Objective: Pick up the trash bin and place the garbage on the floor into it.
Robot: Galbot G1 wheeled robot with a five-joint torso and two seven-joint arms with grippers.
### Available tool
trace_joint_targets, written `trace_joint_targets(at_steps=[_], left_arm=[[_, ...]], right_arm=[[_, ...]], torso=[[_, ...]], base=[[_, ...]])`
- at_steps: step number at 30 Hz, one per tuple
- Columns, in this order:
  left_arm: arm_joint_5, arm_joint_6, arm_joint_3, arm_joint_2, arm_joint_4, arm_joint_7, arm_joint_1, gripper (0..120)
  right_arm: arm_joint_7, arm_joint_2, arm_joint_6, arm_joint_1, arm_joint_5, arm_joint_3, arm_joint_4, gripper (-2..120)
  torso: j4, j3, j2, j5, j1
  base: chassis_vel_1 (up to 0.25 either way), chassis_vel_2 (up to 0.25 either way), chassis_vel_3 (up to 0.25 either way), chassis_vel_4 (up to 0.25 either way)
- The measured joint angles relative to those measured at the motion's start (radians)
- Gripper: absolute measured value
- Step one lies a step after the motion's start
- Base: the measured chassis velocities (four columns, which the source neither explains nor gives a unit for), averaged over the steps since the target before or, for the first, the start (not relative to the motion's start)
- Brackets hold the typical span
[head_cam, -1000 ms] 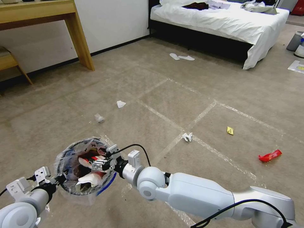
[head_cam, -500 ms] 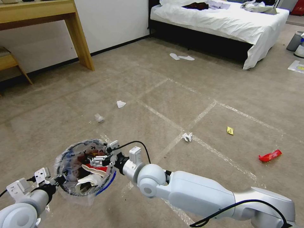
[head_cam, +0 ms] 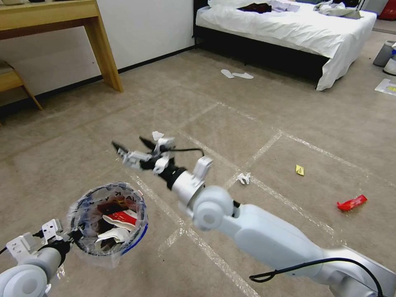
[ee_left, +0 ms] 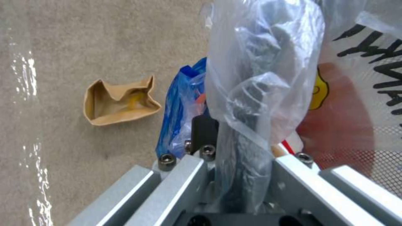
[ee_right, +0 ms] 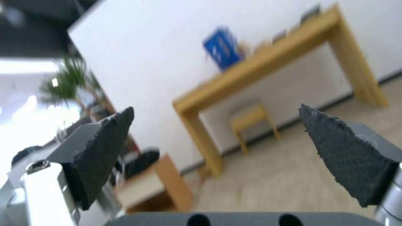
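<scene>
The floor (head_cam: 288, 103), a taped carpet, is not yet cleared. The trash bin (head_cam: 108, 218) is held off it at the rim by the left gripper (head_cam: 73, 236), whose fingers are clamped on the rim and the clear liner, as the left wrist view shows. Inside the bin, red and white litter is already gathered. The right gripper (head_cam: 128, 147) is raised beyond the bin, its fingers spread wide and empty. Several pieces are left: a red wrapper (head_cam: 351, 203) well apart from the bin, a white scrap (head_cam: 243, 178) nearer, a tissue (head_cam: 157, 135) beyond the bin, a yellow scrap (head_cam: 300, 170), and a brown cardboard piece (ee_left: 119, 102) just beside the bin.
</scene>
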Motion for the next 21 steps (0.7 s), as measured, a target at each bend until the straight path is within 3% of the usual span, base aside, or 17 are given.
trace_joint_targets(at_steps=[5, 7, 10, 13, 14, 16, 21], left_arm=[[0.0, -0.003, -0.017, -0.005, -0.012, 0.0, 0.003, 0], [0.001, -0.008, -0.035, -0.016, -0.019, 0.0, 0.002, 0], [0.001, -0.01, -0.039, -0.022, -0.022, 0.001, -0.001, 0], [0.01, -0.013, -0.046, -0.042, -0.04, 0.001, -0.006, 0], [0.01, -0.013, -0.046, -0.042, -0.04, 0.001, -0.006, 0], [0.014, -0.013, -0.046, -0.057, -0.056, 0.003, -0.007, 0], [0.049, -0.017, -0.045, -0.074, -0.065, 0.01, -0.004, 0]], right_arm=[[-0.033, -0.053, 0.032, -0.054, -0.04, 0.145, 0.039, 100], [-0.044, -0.107, 0.04, -0.127, -0.158, 0.297, 0.069, 100], [-0.036, -0.122, 0.041, -0.172, -0.226, 0.373, 0.08, 100], [0.006, -0.176, 0.024, -0.356, -0.387, 0.606, 0.133, 100], [0.006, -0.176, 0.024, -0.356, -0.387, 0.606, 0.133, 100], [0.027, -0.195, 0.025, -0.518, -0.506, 0.802, 0.183, 100], [0.042, -0.158, 0.044, -0.707, -0.628, 0.982, 0.241, 100]], torso=[[0.0, 0.0, 0.0, 0.0, 0.0], [-0.0001, 0.0, 0.0, 0.0002, 0.0], [-0.0004, 0.0, 0.0, 0.0003, 0.0], [-0.0005, 0.0, 0.0, 0.0003, 0.0], [-0.0005, 0.0, 0.0, 0.0003, 0.0], [-0.0006, 0.0, 0.0, 0.0004, 0.0], [0.0, 0.0, 0.0, 0.0002, 0.0]], base=[[0.0, 0.0, 0.0, 0.0], [0.0, 0.0, 0.0, 0.0], [0.0, 0.0, 0.0, 0.0], [0.0, 0.0, 0.0, 0.0], [0.0, 0.0, 0.0, 0.0], [0.0, 0.0, 0.0, 0.0], [0.0, 0.0, 0.0, 0.0]])
